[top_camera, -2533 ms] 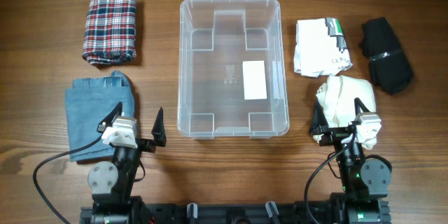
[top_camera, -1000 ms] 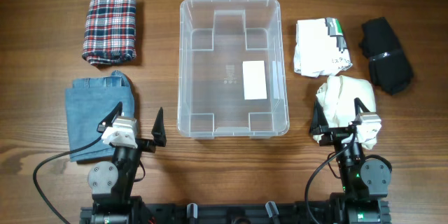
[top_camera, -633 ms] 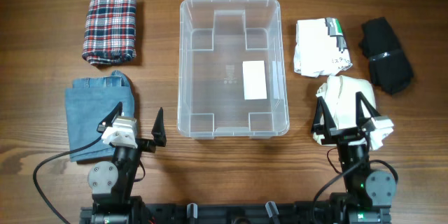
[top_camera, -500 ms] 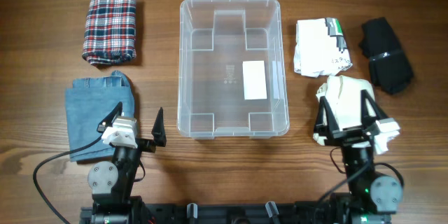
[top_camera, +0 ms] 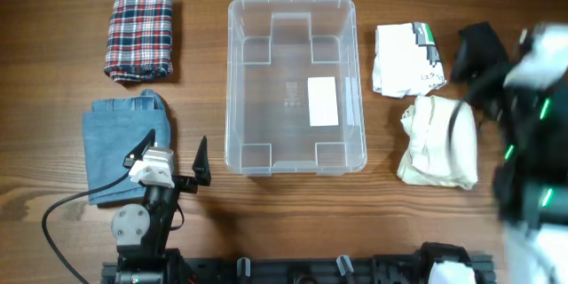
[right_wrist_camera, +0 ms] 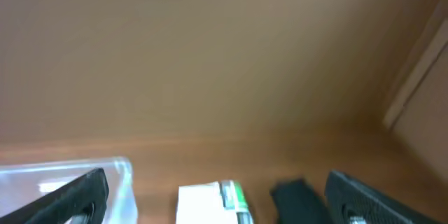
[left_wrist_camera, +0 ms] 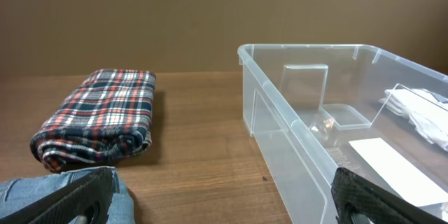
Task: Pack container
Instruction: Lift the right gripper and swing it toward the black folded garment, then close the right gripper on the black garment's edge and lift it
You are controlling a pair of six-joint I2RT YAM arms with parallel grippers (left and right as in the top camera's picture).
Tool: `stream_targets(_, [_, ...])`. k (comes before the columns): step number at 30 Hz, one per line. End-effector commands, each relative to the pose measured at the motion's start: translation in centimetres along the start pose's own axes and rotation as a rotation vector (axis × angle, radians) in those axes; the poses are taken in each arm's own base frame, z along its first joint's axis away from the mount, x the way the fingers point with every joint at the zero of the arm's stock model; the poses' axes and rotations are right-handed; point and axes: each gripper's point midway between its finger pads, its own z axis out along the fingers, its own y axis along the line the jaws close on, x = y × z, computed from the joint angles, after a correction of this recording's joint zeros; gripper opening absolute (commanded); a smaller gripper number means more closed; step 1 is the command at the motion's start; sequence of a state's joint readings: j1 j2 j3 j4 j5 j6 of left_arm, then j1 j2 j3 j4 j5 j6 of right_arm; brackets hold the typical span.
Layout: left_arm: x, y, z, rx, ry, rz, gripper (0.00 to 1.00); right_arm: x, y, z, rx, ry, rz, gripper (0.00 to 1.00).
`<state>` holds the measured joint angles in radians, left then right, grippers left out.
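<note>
The clear container (top_camera: 295,7) stands mid-table, empty but for a white label (top_camera: 322,102) on its base. My left gripper (top_camera: 170,153) rests open at the near left, between the folded jeans (top_camera: 120,142) and the container's near corner. In the left wrist view the left gripper (left_wrist_camera: 224,197) holds nothing, with the container (left_wrist_camera: 308,47) to the right and a plaid cloth (left_wrist_camera: 98,122) to the left. My right arm (top_camera: 532,115) is a raised blur at the right edge. The right gripper (right_wrist_camera: 215,185) is open and empty, high above a black bundle.
The plaid cloth (top_camera: 139,34) lies far left. Right of the container lie the white folded cloth with a green label (top_camera: 406,60), a cream bundle (top_camera: 435,140) and a black bundle (top_camera: 477,46), which the right arm partly covers. The black bundle (right_wrist_camera: 294,196) also shows in the right wrist view.
My right arm has risen from the near right, over the cream bundle, and swung up toward the far right, now blurred. The left arm and all cloths are unmoved.
</note>
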<state>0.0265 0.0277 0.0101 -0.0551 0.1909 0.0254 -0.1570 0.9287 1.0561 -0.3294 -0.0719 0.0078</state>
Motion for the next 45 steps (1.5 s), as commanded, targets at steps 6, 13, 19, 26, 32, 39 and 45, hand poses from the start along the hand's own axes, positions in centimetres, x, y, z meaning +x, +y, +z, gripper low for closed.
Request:
stream_targets(6, [0.3,0.3,0.0,-0.012,0.008,0.01,1.0,-0.1,-8.3,9.1,-0.086,0.283,0.172,1.0])
stream_targets(13, [0.3,0.3,0.0,-0.012,0.008,0.01,1.0,4.0,-14.9,11.7,0.023,0.368,0.254,1.0])
stream_targets(19, [0.3,0.3,0.0,-0.012,0.008,0.01,1.0,9.5,-18.7,14.4,0.111,0.49,0.102,1.0])
stream_targets(26, [0.3,0.3,0.0,-0.012,0.008,0.01,1.0,17.7,-20.4,17.5,0.03,0.629,0.058,1.0])
stream_targets(32, [0.3,0.3,0.0,-0.012,0.008,0.01,1.0,23.3,-22.2,19.0,0.016,0.703,0.05,1.0])
stream_targets(39, [0.3,0.3,0.0,-0.012,0.008,0.01,1.0,25.8,-20.1,20.4,-0.134,0.688,0.092,1.0])
stream_targets(45, [0.3,0.3,0.0,-0.012,0.008,0.01,1.0,28.7,-19.1,20.6,-0.193,0.726,0.145,1.0])
